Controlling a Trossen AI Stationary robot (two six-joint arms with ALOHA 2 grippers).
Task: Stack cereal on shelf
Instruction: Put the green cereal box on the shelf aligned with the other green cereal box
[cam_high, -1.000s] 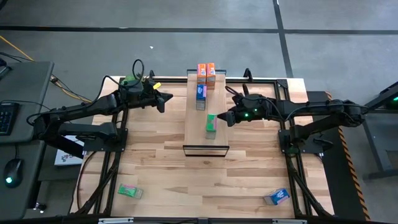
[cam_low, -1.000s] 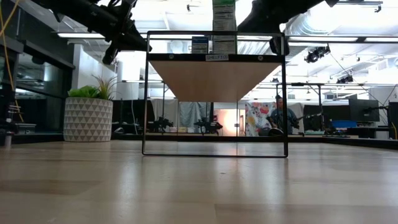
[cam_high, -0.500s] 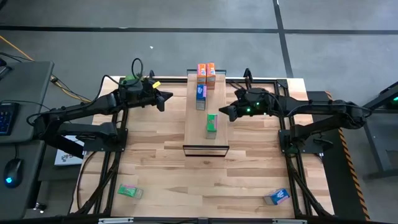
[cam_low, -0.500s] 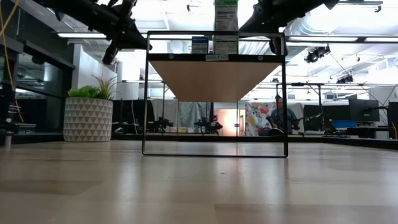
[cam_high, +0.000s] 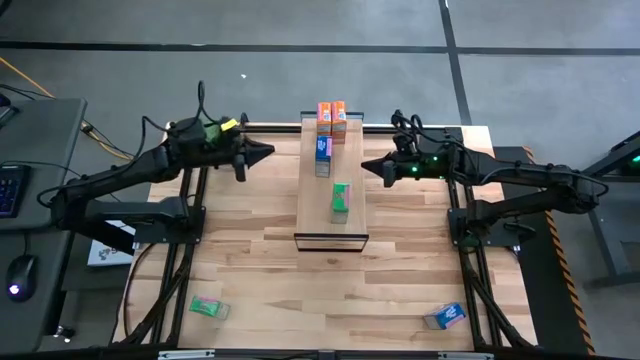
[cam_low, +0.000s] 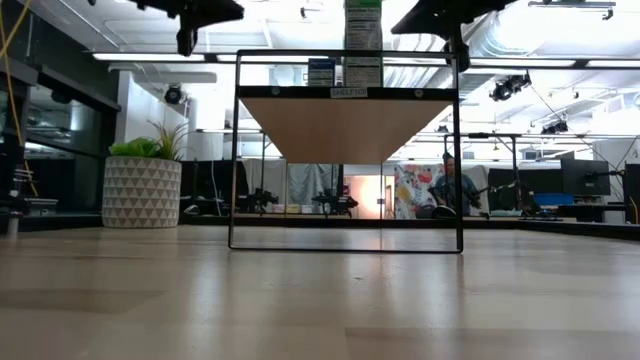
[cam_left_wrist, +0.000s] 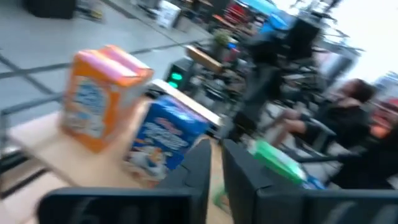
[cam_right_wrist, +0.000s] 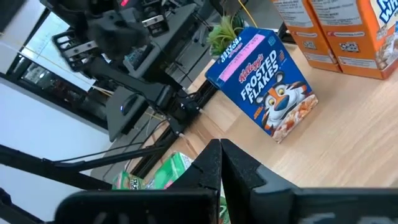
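Two cereal boxes (cam_high: 209, 307) (cam_high: 444, 316) wait on the table (cam_high: 250, 250): light, crushable card, grip across narrow faces; left gripper (cam_high: 262, 153) barely parted, right gripper (cam_high: 370, 164) closed, both empty.

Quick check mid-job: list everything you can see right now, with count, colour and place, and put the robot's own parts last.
orange cereal boxes: two, orange, side by side at shelf's far end
blue cereal box: one, blue, on shelf, just nearer than the orange pair
green cereal box: one, green, toward shelf's near end
green box: one, lying on table, near left corner
blue box: one, lying on table, near right corner
shelf: one, light wood, table centre
potted plant: one, green, left background
person: one, seated, far background
left end effector: left of shelf, empty
right end effector: right of shelf, shut, empty
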